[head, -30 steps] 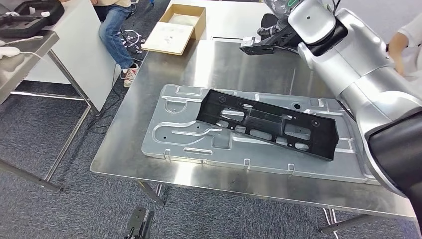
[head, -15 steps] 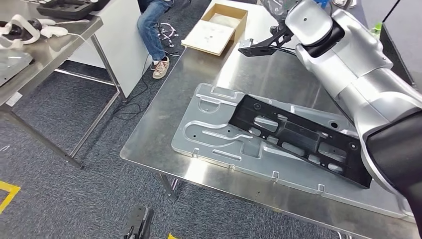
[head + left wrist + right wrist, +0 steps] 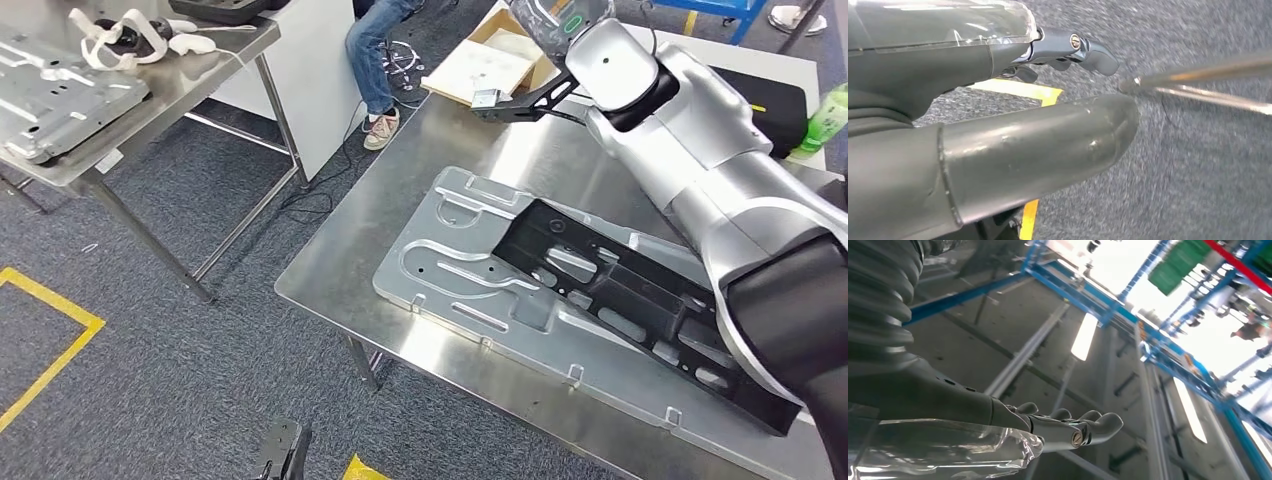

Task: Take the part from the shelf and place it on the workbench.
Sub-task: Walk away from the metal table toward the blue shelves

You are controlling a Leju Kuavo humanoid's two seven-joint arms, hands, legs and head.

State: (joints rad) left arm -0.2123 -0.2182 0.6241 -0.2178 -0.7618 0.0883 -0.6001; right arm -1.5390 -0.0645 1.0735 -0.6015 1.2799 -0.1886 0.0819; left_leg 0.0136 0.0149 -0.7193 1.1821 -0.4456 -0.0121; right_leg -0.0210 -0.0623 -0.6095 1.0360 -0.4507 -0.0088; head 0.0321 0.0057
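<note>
In the head view, the robot's silver right arm (image 3: 700, 160) reaches up and forward over the steel workbench (image 3: 330, 270). Beneath it a black plastic part (image 3: 620, 290) lies flat on a grey stamped metal panel (image 3: 450, 270). An open cardboard box (image 3: 490, 60) sits at the bench's far edge beyond the arm, and a seated person's legs (image 3: 375, 50) show nearby.

At the left wrist, the left hand (image 3: 1038, 120) hangs over grey carpet, fingers extended, holding nothing.

At the right wrist, the right hand (image 3: 1063, 427) points toward blue ceiling beams, fingers lightly curled, empty.
</note>
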